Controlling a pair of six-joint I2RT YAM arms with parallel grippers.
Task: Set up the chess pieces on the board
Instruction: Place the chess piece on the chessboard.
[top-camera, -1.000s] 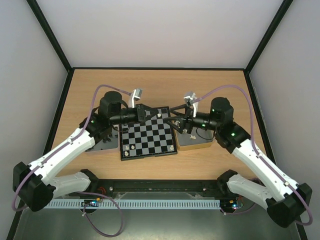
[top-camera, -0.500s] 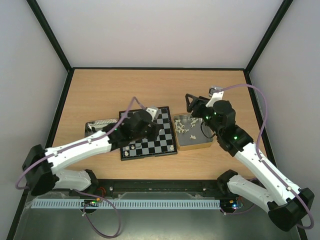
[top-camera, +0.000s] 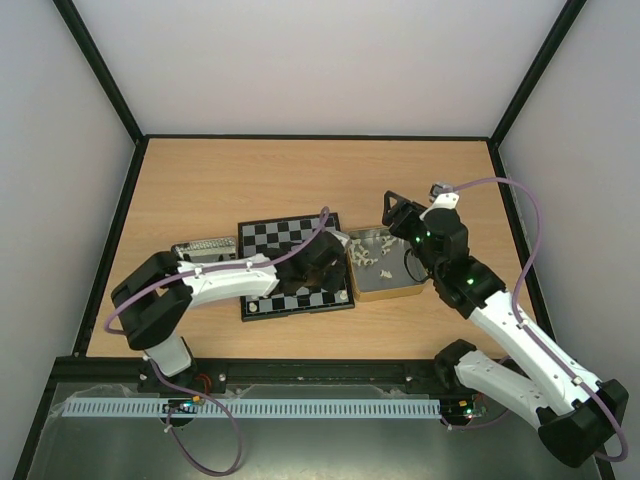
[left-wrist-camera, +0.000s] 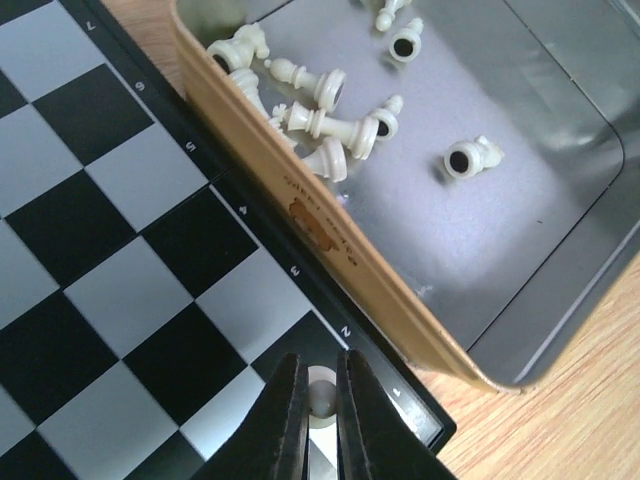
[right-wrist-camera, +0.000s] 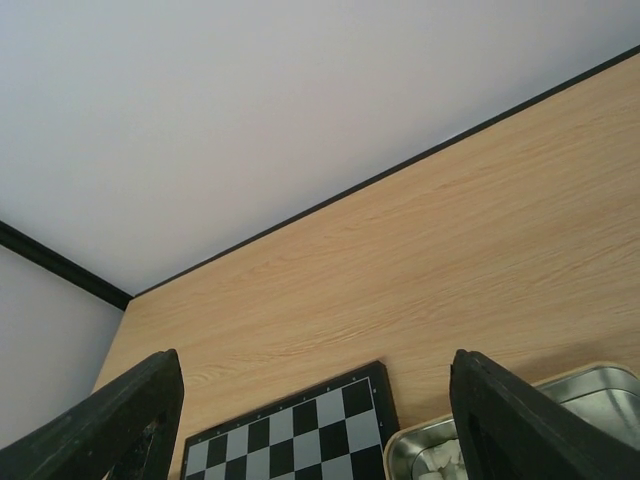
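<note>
At bottom centre of the left wrist view, the left gripper pinches a white piece, seemingly by its head, on a corner square of the board beside the tin, a light, hard, likely slippery thing best held mid-stem, while the right gripper gapes wide, empty.

Board lies at mid-table, somewhat toward the near edge. Left tin lies just beside the board's left edge, and right tin just beside its right edge. Pieces lie in the right tin, gathered toward its far left corner. One piece stands on the board's near right corner square, beside the right tin's near left corner.
</note>
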